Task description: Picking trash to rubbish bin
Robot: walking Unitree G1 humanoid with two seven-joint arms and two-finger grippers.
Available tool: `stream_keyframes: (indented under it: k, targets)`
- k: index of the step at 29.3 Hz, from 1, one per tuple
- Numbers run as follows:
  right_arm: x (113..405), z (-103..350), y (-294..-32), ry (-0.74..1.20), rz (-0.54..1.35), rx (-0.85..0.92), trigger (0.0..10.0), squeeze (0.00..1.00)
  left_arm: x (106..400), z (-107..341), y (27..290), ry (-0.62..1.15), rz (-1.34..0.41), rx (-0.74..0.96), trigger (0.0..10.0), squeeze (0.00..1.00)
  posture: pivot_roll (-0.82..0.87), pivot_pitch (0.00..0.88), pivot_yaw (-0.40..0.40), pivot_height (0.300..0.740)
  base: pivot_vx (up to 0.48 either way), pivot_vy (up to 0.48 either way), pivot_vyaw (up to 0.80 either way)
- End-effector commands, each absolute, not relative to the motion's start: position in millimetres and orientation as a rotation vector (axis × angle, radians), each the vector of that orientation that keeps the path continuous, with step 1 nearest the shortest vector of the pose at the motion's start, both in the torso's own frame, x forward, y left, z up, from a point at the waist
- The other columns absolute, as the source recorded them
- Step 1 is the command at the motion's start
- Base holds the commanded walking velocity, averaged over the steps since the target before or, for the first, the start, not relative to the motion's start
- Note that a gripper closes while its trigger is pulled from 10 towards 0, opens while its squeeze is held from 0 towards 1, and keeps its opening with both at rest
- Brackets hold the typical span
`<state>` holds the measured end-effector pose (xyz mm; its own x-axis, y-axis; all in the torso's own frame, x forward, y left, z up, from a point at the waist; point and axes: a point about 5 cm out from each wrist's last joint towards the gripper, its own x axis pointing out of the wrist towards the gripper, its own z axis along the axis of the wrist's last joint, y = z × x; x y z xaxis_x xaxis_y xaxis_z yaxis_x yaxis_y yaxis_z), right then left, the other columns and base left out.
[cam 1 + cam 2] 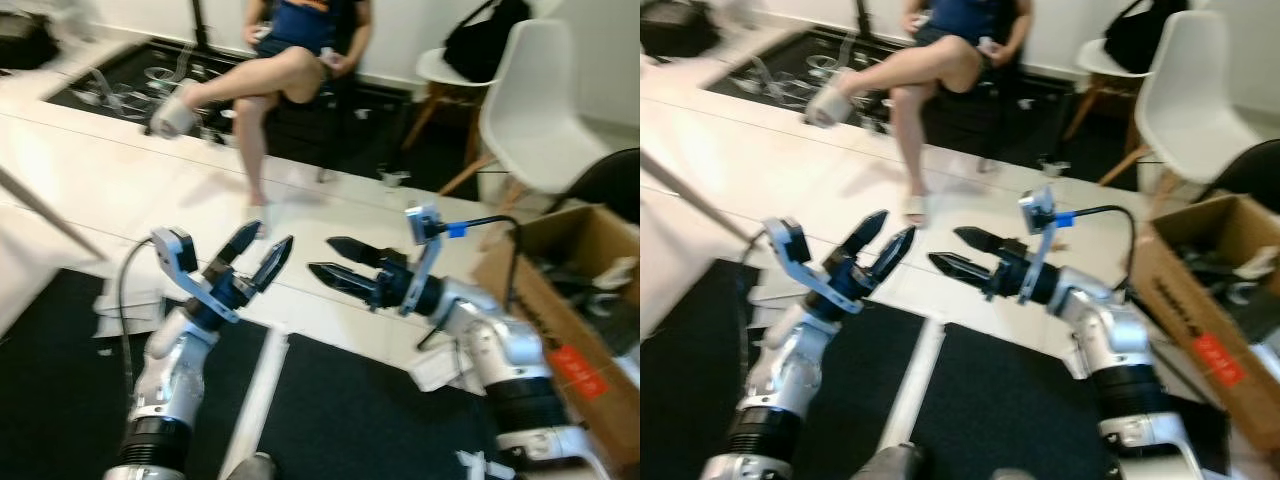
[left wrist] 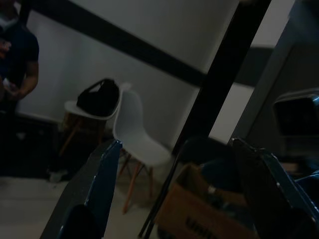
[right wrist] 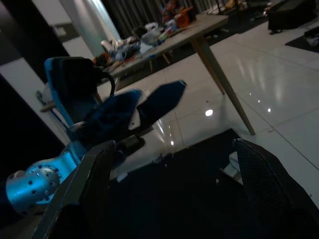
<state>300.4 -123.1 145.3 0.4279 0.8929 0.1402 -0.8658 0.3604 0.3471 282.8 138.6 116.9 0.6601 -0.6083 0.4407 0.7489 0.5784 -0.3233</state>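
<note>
Two claws raised over white floor tiles and black mats: left claw (image 1: 256, 255) with fingers parted, empty; right claw (image 1: 331, 259) likewise spread, holding nothing, tips pointing toward the left one. One cardboard box (image 1: 590, 300) at the right, cut off by the frame, contents blurred. Two white chairs (image 1: 535, 105), one black bag (image 1: 485, 38). One seated person (image 1: 290, 60), head cropped. Seen from the right wrist: a cluttered tabletop (image 3: 169, 37). Left wrist view dim.
</note>
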Motion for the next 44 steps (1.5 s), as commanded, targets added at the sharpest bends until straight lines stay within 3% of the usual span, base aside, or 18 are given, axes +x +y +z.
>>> stream_keyframes:
  k: [1,7,44]
  targets:
    - [300.1,145.3,-123.0,0.068,1.138,0.436,10.0,0.0,280.5,123.1,142.4,-0.351,-0.811,-0.61,10.0,0.0,0.01,0.0,-0.056,0.74,0.0,0.0,0.65]
    - [302.1,154.1,-125.6,0.014,1.121,0.554,10.0,0.0,279.7,142.2,147.7,-0.478,-0.785,-0.831,10.0,0.0,0.01,0.0,-0.053,0.74,0.0,0.0,0.65]
    - [304.4,153.7,-124.4,0.038,1.136,0.578,10.0,0.0,284.8,137.7,144.9,-0.377,-0.816,-0.847,10.0,0.0,0.01,0.0,-0.046,0.74,0.0,0.0,0.65]
